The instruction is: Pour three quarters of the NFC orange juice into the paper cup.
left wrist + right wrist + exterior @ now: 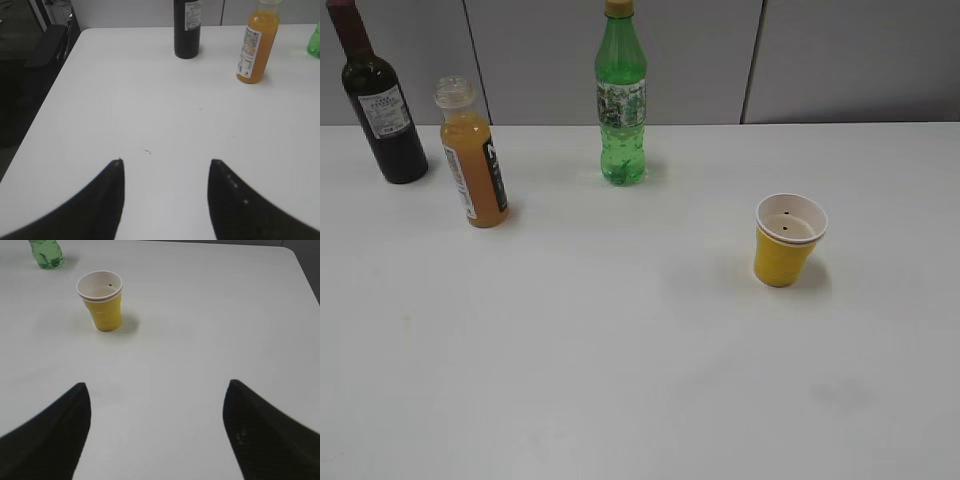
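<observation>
The NFC orange juice stands upright on the white counter, well ahead of the left tool and off to its right, while the paper cup sits ahead and to the left of the right tool; both tools hover with their dark fingers spread wide apart, gripping nothing. In the exterior view the juice bottle is at the far left of the counter, just beside a dark wine bottle and well apart from the cup on the right, with a tall green bottle standing between them toward the back. The small clear bottle is capped, filled nearly to its neck with orange liquid, and wears a white-and-black label. The yellow cup stands upright, its white interior showing a couple of small dark specks.
</observation>
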Tool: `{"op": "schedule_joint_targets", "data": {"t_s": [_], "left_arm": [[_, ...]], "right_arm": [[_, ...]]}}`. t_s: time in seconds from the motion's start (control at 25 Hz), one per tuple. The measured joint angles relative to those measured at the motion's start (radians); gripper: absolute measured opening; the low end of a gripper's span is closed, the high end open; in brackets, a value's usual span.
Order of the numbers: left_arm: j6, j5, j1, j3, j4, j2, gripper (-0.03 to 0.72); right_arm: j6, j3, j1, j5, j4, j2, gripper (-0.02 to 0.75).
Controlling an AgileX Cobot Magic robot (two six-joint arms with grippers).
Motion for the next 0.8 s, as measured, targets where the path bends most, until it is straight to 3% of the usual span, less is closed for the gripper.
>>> {"op": "schedule_joint_targets", "data": {"t_s": [0.44, 0.8], "left_arm": [[0.0, 0.0, 0.0, 0.0, 0.0, 0.0, 0.405], [0.0, 0.0, 0.0, 0.0, 0.0, 0.0, 0.312]], "right_arm": [[0.001, -0.001, 0.0, -0.003, 0.0, 0.0, 0.608], [0.0, -0.021, 0.0, -0.141, 0.009, 0.052, 0.58]]}}
